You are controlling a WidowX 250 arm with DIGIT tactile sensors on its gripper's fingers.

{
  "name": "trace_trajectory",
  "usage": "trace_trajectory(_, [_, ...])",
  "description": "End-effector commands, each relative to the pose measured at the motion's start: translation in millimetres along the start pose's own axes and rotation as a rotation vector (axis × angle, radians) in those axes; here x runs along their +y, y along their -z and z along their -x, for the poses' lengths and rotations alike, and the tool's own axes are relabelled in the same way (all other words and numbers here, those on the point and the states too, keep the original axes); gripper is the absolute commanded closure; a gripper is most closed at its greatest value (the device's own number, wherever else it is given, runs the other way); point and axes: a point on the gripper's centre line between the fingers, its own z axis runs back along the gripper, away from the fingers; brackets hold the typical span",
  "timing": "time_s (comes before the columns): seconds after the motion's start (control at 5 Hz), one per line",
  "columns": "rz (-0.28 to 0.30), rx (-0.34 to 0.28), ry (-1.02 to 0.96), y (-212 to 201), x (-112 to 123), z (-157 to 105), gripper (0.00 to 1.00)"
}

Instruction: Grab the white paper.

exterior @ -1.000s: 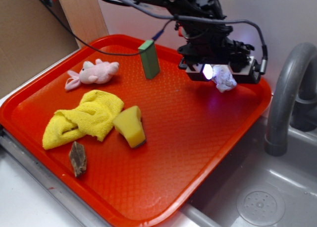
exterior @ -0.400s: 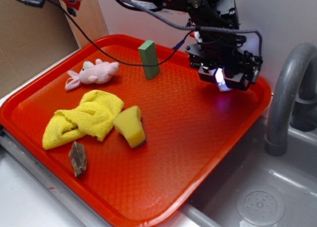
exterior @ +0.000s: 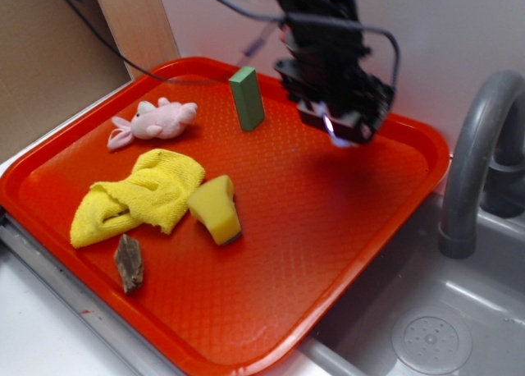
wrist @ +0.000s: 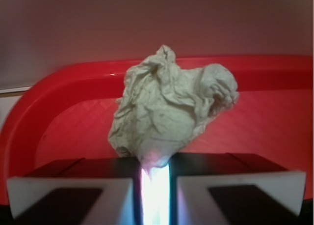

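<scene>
- The black arm (exterior: 316, 31) reaches in from the top of the exterior view and bends down over the far right part of the red tray (exterior: 328, 253).
- The gripper (exterior: 340, 131) hangs above the tray's surface, tilted, with a bluish-white glow at its tip.
- In the wrist view the gripper (wrist: 154, 178) has its two jaws drawn close together, clamped on the lower end of the white paper (wrist: 169, 112); only a narrow lit slit shows between them.
- The white paper is a crumpled ball with grey creases, standing up out of the jaws, with the tray's floor and curved far rim behind it.
- In the exterior view the paper is almost wholly hidden by the gripper body; I cannot tell from there how much of it sticks out.
- On the tray: a green block (exterior: 246, 98) standing upright near the far rim, just left of the gripper.
- A pink plush toy (exterior: 156, 120) lies at the far left.
- A yellow cloth (exterior: 139, 197) lies bunched at the left, touching a yellow sponge wedge (exterior: 216, 209) on its right.
- A small brown piece (exterior: 129, 263) lies near the tray's front left edge.
- A grey sink (exterior: 435, 327) with a curved faucet (exterior: 474, 162) sits to the right of the tray.
</scene>
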Motion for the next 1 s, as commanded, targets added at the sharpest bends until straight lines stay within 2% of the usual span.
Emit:
trace_trajectory(0.0, [0.25, 0.149, 0.054, -99.8, 54.6, -11.3, 1.0])
trace_trajectory(0.2, [0.231, 0.128, 0.088, -134.1, 85.8, 9.1, 1.0])
trace_trajectory(0.4, [0.136, 0.049, 0.097, -169.6, 110.9, 31.1, 1.0])
trace_trajectory(0.6, [0.079, 0.012, 0.078, -193.8, 133.2, 43.4, 1.0])
trace_trajectory(0.8, [0.071, 0.008, 0.006, -187.8, 143.7, 45.9, 1.0])
